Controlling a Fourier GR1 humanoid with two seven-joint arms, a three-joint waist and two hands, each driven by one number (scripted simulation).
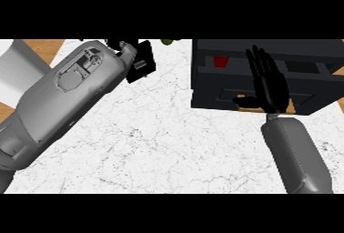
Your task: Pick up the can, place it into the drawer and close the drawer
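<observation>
The small red can [220,61] sat inside the dark grey box-shaped drawer unit [215,86], in the open compartment near the unit's upper left, only a small red patch of it showing. The unit stood on the white marbled table [161,145], at the table's upper right. The right hand [269,82] lay over the front of the drawer unit, just right of the can, its black fingers [263,63] straight and held together, pointing away from the robot, the thumb out to the left; it gripped nothing. The left hand [138,57] was well to the left of the unit, near the table's far edge, mostly hidden behind its grey forearm [67,95]; whether its fingers were open or closed could not be told.
</observation>
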